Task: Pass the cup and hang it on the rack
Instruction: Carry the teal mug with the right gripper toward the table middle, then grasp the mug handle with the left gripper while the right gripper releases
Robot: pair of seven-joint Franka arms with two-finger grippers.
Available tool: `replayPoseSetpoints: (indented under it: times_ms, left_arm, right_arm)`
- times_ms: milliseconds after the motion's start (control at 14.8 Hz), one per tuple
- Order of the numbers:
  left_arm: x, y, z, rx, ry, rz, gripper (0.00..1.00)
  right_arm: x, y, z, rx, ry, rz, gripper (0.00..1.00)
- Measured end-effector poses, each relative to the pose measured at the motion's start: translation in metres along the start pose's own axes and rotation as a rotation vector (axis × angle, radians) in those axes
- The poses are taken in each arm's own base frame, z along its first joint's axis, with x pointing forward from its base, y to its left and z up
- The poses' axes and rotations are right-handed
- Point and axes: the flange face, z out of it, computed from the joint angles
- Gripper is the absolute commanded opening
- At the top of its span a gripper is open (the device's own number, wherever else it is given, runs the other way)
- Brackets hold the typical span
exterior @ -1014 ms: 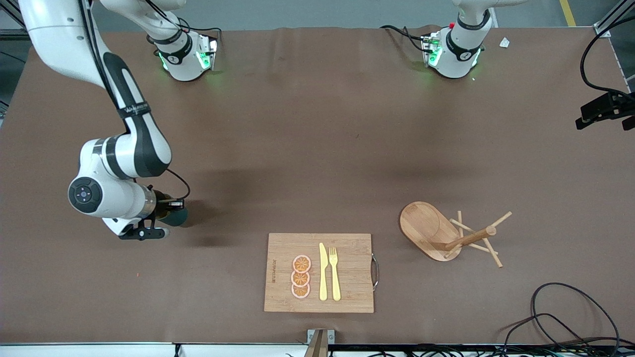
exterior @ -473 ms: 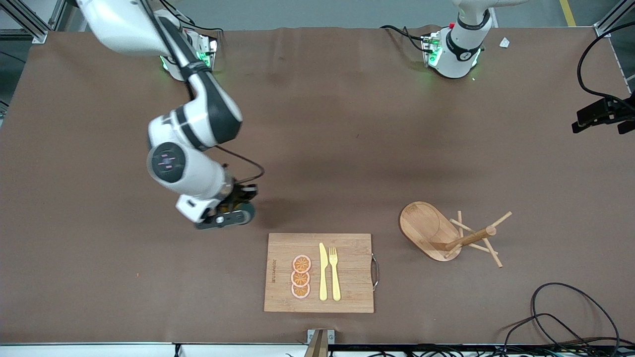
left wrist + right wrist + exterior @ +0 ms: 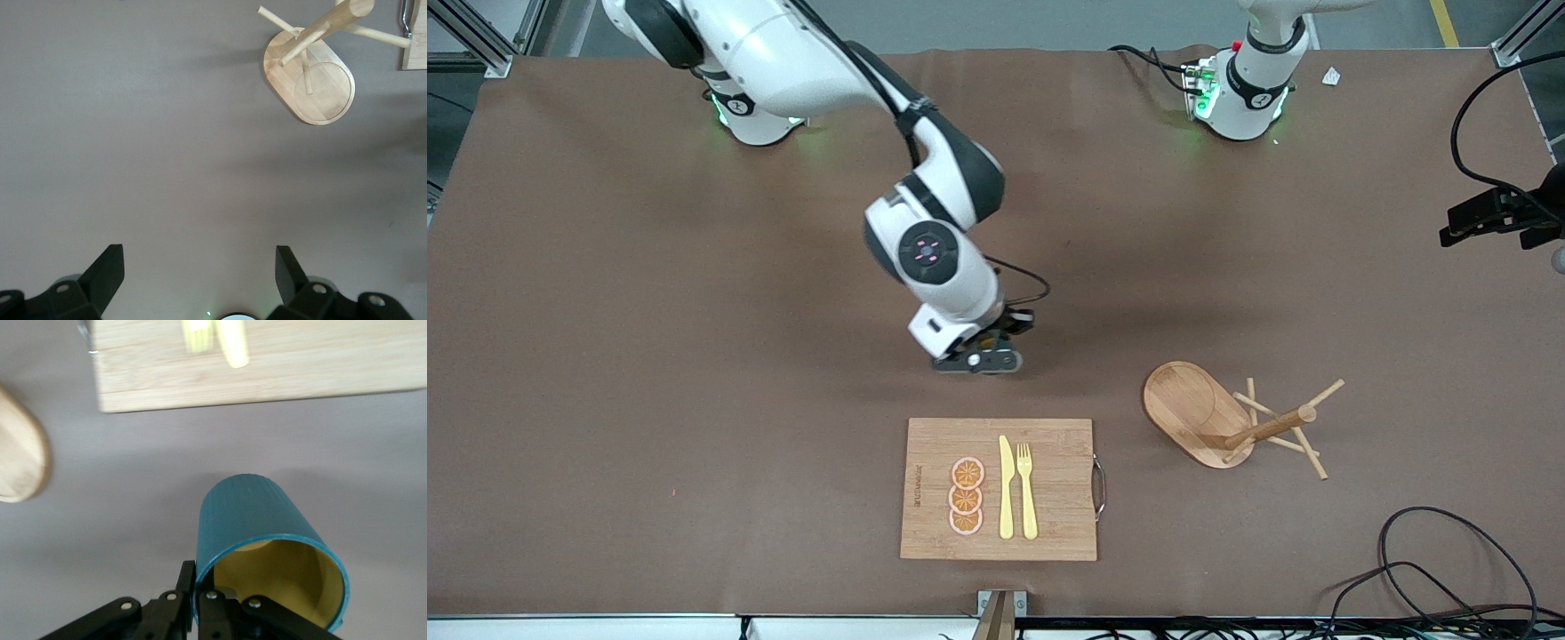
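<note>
The cup (image 3: 257, 520) is dark teal and ribbed, yellowish inside, and tilted on its side in the air. My right gripper (image 3: 199, 580) is shut on its rim, one finger inside and one outside. In the front view the right gripper (image 3: 978, 359) is low over the table's middle, just past the cutting board, and its hand hides the cup. The rack (image 3: 1232, 418) stands toward the left arm's end; it also shows in the left wrist view (image 3: 310, 80) and as an edge of its base in the right wrist view (image 3: 20, 453). My left gripper (image 3: 197, 257) is open, empty, high over bare table.
A bamboo cutting board (image 3: 1049, 524) lies near the front camera with a yellow knife (image 3: 1006, 489), a fork (image 3: 1027, 493) and orange slices (image 3: 966, 496). Its edge shows in the right wrist view (image 3: 300, 377). Black cables (image 3: 1449, 569) lie at the near corner by the left arm's end.
My right arm has swung with the cup from the right arm's end of the table to the middle, beside the cutting board. The left hand has shifted slightly.
</note>
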Motion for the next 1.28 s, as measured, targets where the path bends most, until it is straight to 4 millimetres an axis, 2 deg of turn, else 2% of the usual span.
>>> replayPoseSetpoints:
  times_ms: [203, 270, 338, 405, 473, 541, 608, 811, 878, 1014, 1149, 1284]
  left_arm:
    - [0.009, -0.002, 0.012, -0.002, -0.017, 0.000, 1.00]
    - [0.012, -0.003, 0.016, -0.002, -0.022, 0.000, 1.00]
    - [0.014, -0.007, 0.019, -0.003, -0.026, -0.003, 1.00]
    - [0.015, -0.012, 0.019, -0.004, -0.027, -0.006, 1.00]
    - [0.015, -0.016, 0.018, -0.004, -0.022, -0.006, 1.00]
    - [0.015, -0.017, 0.014, -0.004, -0.014, -0.005, 1.00]
    - [0.016, -0.014, 0.009, -0.004, -0.003, 0.000, 1.00]
    - [0.019, 0.022, 0.000, -0.001, 0.017, 0.056, 1.00]
    - [0.021, 0.035, 0.001, -0.001, 0.015, 0.068, 1.00]
    - [0.026, 0.060, 0.009, 0.001, 0.000, 0.078, 1.00]
    - [0.034, 0.087, 0.021, 0.007, -0.011, 0.095, 1.00]
    - [0.039, 0.118, 0.031, 0.013, -0.022, 0.104, 1.00]
  right_arm:
    - [-0.031, -0.036, 0.048, 0.032, 0.022, 0.006, 0.06]
    - [-0.038, -0.043, 0.058, 0.037, 0.024, 0.004, 0.12]
    - [-0.043, -0.049, 0.064, 0.044, 0.028, 0.008, 0.24]
    - [-0.046, -0.054, 0.067, 0.050, 0.031, 0.014, 0.40]
    - [-0.047, -0.056, 0.067, 0.053, 0.032, 0.016, 0.60]
    - [-0.046, -0.057, 0.065, 0.055, 0.036, 0.019, 0.89]
    - [-0.043, -0.056, 0.061, 0.056, 0.041, 0.024, 1.00]
    - [-0.029, -0.051, 0.042, 0.042, 0.044, 0.037, 1.00]
    - [-0.022, -0.046, 0.030, 0.034, 0.042, 0.048, 1.00]
    - [0.005, -0.027, -0.003, 0.033, 0.056, 0.085, 1.00]
    - [0.042, 0.005, -0.044, 0.024, 0.097, 0.117, 1.00]
    - [0.083, 0.059, -0.084, -0.028, 0.118, 0.136, 1.00]
